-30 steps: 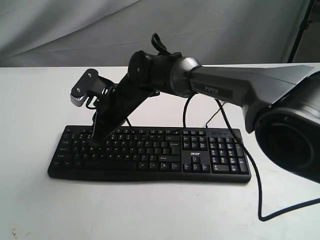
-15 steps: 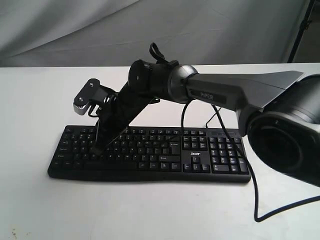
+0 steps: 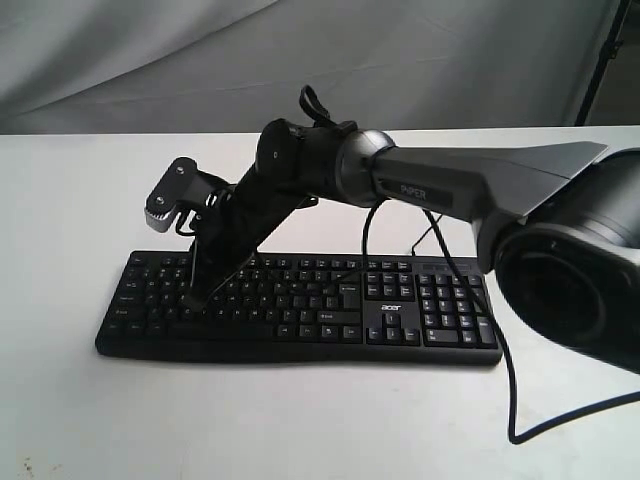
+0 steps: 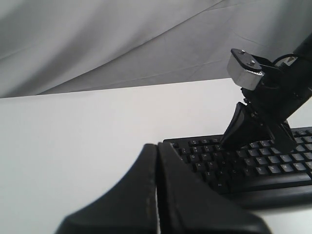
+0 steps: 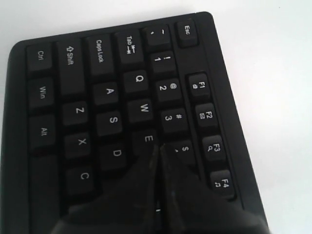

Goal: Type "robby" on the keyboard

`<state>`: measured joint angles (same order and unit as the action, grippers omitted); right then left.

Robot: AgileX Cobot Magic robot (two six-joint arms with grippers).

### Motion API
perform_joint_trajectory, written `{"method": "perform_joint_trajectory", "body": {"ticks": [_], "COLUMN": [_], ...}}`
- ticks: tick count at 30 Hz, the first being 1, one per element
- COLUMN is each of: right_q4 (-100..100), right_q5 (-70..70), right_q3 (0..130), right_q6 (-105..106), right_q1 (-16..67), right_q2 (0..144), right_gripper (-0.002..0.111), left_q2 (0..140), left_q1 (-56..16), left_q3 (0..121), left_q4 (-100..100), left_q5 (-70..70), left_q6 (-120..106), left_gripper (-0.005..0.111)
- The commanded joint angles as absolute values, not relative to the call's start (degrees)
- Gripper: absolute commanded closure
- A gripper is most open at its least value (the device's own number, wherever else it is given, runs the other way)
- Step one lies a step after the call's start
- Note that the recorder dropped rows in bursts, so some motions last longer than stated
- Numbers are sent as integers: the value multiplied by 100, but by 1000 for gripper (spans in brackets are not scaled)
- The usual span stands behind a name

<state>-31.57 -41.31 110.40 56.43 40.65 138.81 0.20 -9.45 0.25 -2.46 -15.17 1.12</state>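
Observation:
The long black keyboard [image 3: 300,305] lies across the white table, its acer logo to the right of the letter block. My right arm reaches across the middle, and my right gripper [image 3: 196,297] points steeply down onto the left part of the letter keys. In the right wrist view the right gripper [image 5: 158,147] is shut, its tip between the E key [image 5: 148,139] and the 4 key, at the keyboard [image 5: 97,97] surface. My left gripper [image 4: 157,145] is shut and empty, off the left end of the keyboard [image 4: 243,168]; the exterior view does not show it.
A thin black cable [image 3: 515,400] hangs from the right arm and loops over the table at the right. Grey cloth [image 3: 150,60] hangs behind the table. A dark pole [image 3: 605,60] stands at the back right. The right arm's big joint [image 3: 570,270] fills the right side.
The right gripper's tip has come down and shifted slightly right, toward the front rows of keys. In the last half second it has barely moved.

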Motion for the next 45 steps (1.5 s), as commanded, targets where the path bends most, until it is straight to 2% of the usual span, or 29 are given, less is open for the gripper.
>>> {"method": "perform_joint_trajectory", "body": {"ticks": [1, 16, 22, 29, 45], "right_q4": [-3211, -3239, -3084, -2574, -2904], "right_q5": [-4153, -4103, -4152, -4813, -4002], "right_q3": [11079, 11079, 11079, 11059, 9301], "right_q6": [5714, 5700, 5629, 5136, 5348], "right_q1": [4086, 4113, 4113, 3899, 3478], "right_q2": [13841, 13983, 13627, 13360, 12619], "right_gripper": [108, 108, 108, 108, 108], "left_q2": [0, 0, 0, 0, 0], "left_q1": [-982, -982, -982, -982, -982], "left_q3": [0, 0, 0, 0, 0], "left_q4": [-274, -274, -274, -274, -274], "left_q5": [-1486, -1486, -1486, -1486, -1486], "left_q6": [128, 128, 128, 128, 128], "left_gripper": [107, 107, 107, 107, 107]}}
